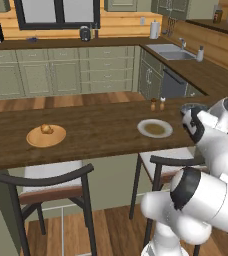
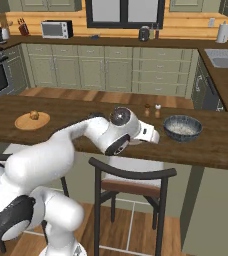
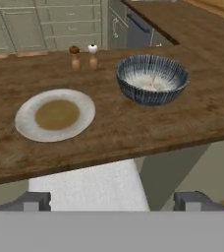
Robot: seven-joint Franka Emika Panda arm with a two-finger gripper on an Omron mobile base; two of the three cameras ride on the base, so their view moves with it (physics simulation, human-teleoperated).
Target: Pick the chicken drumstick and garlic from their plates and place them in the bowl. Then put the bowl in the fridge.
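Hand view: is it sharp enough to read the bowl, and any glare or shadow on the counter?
Hand view: soft and low-resolution, yet the bowl and its striped wall read clearly; no glare. Left base view: even, flat light, only faint shadow under the grey-white plate. Right base view: equally soft, no blown highlights.

— What is the counter point(image 3: 133, 128) made of?
— Dark wood, plank-grained, with a matt finish. The orange-tan plate point(image 1: 46, 136) also looks wooden and smooth.
— And the other dishes?
— The pale plate point(image 3: 55, 115) looks like glazed ceramic with a dull brown centre. The bowl point(image 3: 152, 78) has a ribbed, dark outer wall and a paler, speckled inside.
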